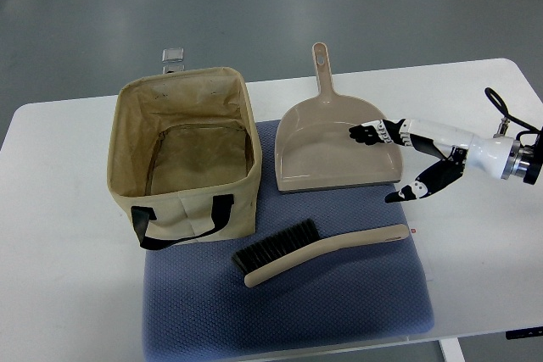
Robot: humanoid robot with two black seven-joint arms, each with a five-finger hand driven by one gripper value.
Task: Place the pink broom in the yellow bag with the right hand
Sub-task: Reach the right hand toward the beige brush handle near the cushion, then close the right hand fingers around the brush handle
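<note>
Beige-pink broom [318, 249] lies on the blue mat [339, 303] on the table [59, 252], just beside the yellow bag [182, 154]. The right robot hand [399, 163] hovers over the dustpan [327, 146], fingers spread, holding nothing.

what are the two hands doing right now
Right hand: open, holding nothing, over the dustpan.
Left hand: not in view.

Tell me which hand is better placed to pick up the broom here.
Right. The right hand hovers open over the dustpan, near the broom handle's end. No left hand is in view, and the bag stands on that side.
</note>
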